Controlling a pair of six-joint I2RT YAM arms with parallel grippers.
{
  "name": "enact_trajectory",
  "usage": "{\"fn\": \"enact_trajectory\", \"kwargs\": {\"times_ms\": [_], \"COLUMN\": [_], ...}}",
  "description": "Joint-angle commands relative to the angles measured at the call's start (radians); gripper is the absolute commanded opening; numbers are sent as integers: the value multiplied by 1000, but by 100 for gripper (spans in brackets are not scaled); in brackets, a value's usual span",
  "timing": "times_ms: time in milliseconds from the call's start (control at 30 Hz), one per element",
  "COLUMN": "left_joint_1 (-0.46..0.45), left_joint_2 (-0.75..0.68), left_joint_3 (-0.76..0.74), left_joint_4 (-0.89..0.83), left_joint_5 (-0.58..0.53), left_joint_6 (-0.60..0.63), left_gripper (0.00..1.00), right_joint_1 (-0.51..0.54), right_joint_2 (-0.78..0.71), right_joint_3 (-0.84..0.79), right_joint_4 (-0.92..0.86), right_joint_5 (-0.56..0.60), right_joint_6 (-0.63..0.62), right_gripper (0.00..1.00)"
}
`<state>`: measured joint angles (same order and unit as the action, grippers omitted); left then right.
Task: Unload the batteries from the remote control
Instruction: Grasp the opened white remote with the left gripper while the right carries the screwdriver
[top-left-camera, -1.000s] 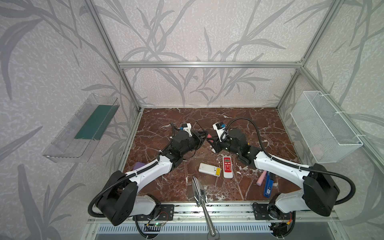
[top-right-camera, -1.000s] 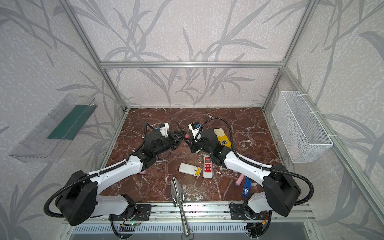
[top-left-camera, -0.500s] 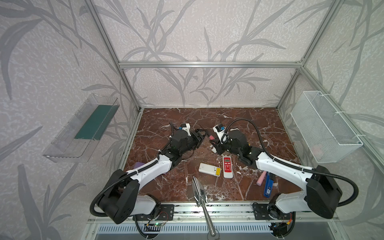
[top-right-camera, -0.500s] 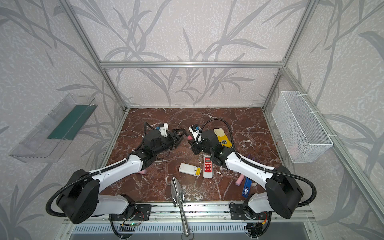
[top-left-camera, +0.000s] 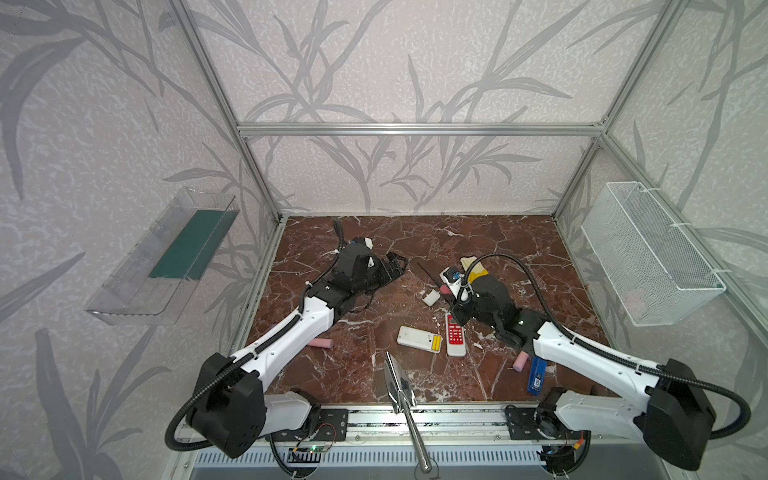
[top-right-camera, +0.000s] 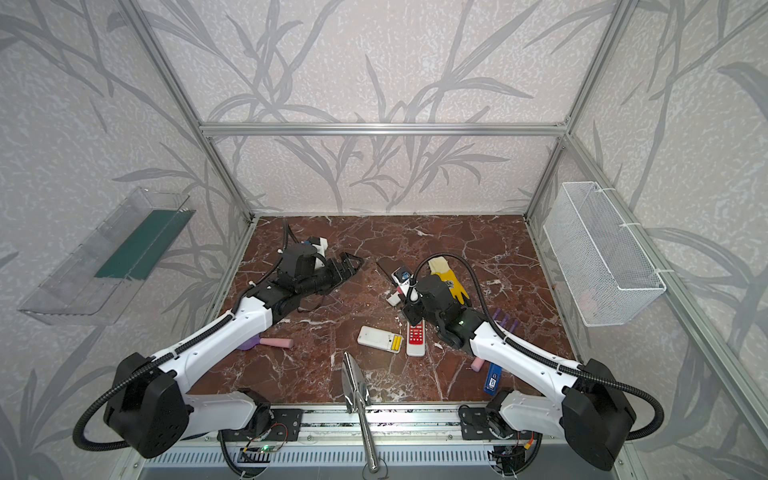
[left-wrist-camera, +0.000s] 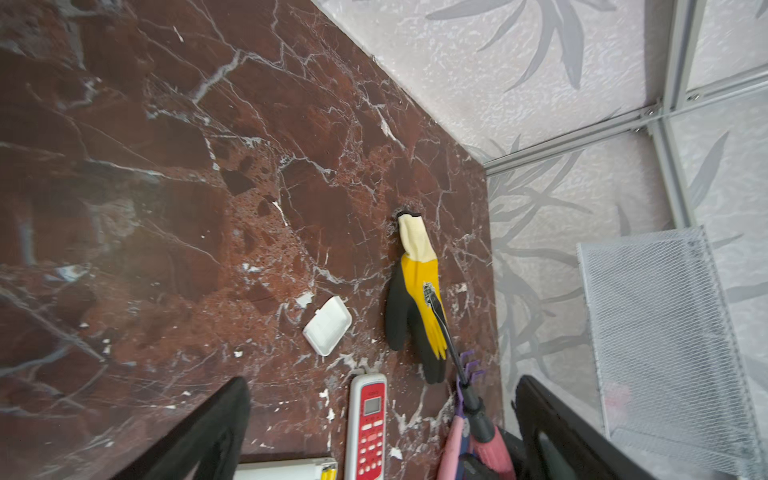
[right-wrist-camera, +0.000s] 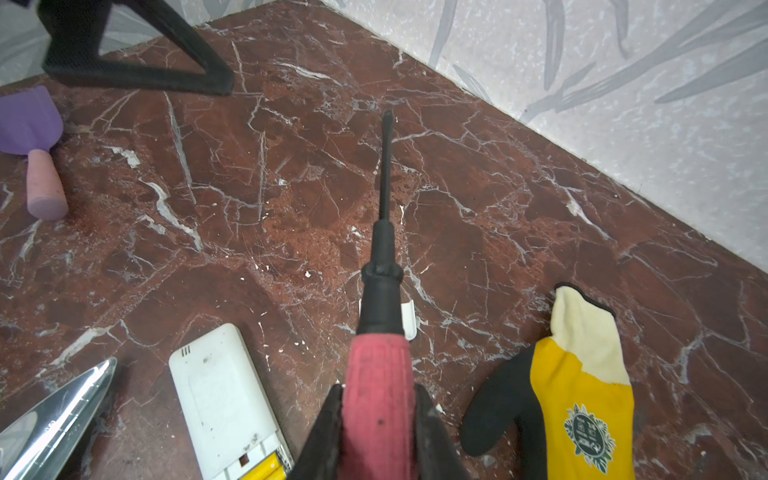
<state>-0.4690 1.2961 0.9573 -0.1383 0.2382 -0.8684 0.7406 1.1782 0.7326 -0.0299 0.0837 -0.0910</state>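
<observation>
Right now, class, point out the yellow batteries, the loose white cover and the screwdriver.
yellow batteries (top-left-camera: 436, 342): in a top view, middle of the pair.
loose white cover (left-wrist-camera: 327, 325): left wrist view, centre of its flat face.
screwdriver (right-wrist-camera: 379, 374): right wrist view, pink handle.

We see a marbled surface (top-left-camera: 478, 241). A white remote (top-left-camera: 415, 337), a red remote (top-left-camera: 456, 340) and a glove (left-wrist-camera: 411, 282) lie on it.

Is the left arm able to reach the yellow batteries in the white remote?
Probably yes. The left tool is open and empty, the yellow batteries lie uncovered at the end of the white remote, and nothing stands between them. The right tool, shut on the screwdriver, is off to the side.
</observation>
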Motion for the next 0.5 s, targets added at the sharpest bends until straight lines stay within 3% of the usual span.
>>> {"fn": "enact_trajectory", "kwargs": {"times_ms": [0,167,267,467], "left_joint_1": [0,-17,-59,-154], "left_joint_2": [14,47,75,110], "left_joint_3": [47,71,75,84], "left_joint_4": [-196,-247,-256,-284], "left_joint_5": [-73,-176,-240,-266], "left_joint_6": [239,449,640,1035], "left_gripper": [99,98,96,100], "right_joint_1": [3,3,3,3], "right_joint_2": [-45,-66,-68,-74], "right_joint_3": [0,37,63,83], "right_joint_4": [-73,-232,-328,-468], "right_joint_5": [27,39,30,22], "right_joint_6": [-14,64,109,158], "right_gripper": [0,0,0,0]}}
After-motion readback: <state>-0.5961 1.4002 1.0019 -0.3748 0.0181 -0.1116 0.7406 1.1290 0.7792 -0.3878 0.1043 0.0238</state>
